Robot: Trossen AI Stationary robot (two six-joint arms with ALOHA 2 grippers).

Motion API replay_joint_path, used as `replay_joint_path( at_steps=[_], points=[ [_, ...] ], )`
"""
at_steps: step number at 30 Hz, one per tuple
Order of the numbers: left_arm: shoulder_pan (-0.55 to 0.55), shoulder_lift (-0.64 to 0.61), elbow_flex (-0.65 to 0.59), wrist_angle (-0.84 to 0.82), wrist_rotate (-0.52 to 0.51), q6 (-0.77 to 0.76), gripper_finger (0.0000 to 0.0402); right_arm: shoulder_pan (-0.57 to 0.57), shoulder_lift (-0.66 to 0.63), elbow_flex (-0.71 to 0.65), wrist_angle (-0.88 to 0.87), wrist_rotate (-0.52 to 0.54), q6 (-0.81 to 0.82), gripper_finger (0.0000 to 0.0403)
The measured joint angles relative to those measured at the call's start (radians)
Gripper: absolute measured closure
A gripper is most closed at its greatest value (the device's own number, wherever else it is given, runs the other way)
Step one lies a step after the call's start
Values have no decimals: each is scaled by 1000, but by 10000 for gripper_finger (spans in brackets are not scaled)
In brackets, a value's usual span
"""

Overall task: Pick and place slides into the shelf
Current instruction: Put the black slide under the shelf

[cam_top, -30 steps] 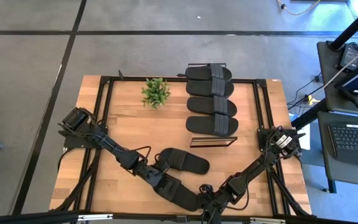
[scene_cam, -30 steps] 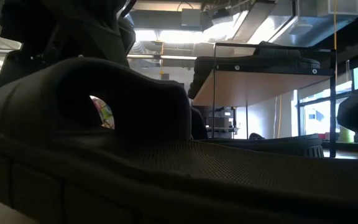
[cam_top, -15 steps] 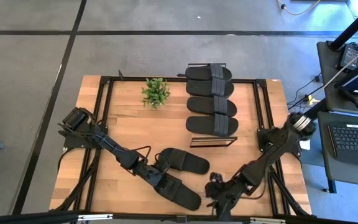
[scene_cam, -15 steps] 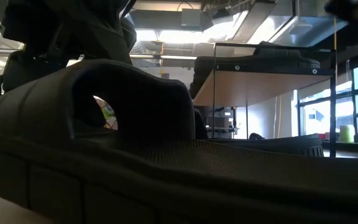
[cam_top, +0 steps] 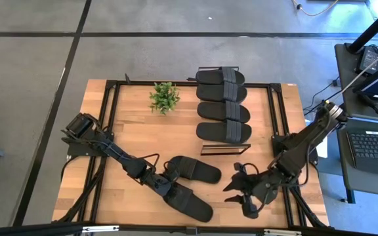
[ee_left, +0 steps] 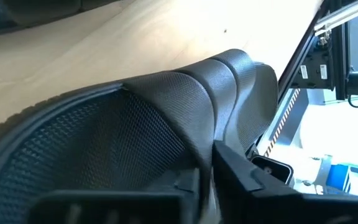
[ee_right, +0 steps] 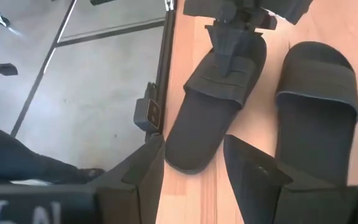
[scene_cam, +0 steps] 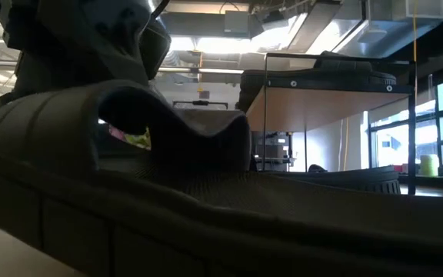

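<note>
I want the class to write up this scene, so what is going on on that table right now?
The left gripper is shut on the strap of one black slide near the table's front edge, with a second slide lying loose just behind it. The right gripper hangs open over bare table to that side, holding nothing. Four more slides already sit on the shelf at the back, beside a small green plant.
</note>
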Motion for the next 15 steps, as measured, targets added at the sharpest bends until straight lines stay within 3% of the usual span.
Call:
replay_joint_path(
  at_steps=[2,9,15],
  points=[
    [0,0,0,1,-4,17,391,0,-6,0,-4,0,-15,236],
    [-3,-18,20,17,7,47,395,0,-11,0,-111,0,-22,236],
    [-4,-152,56,-74,-5,125,397,1,-56,0,-226,0,7,236]
  ],
)
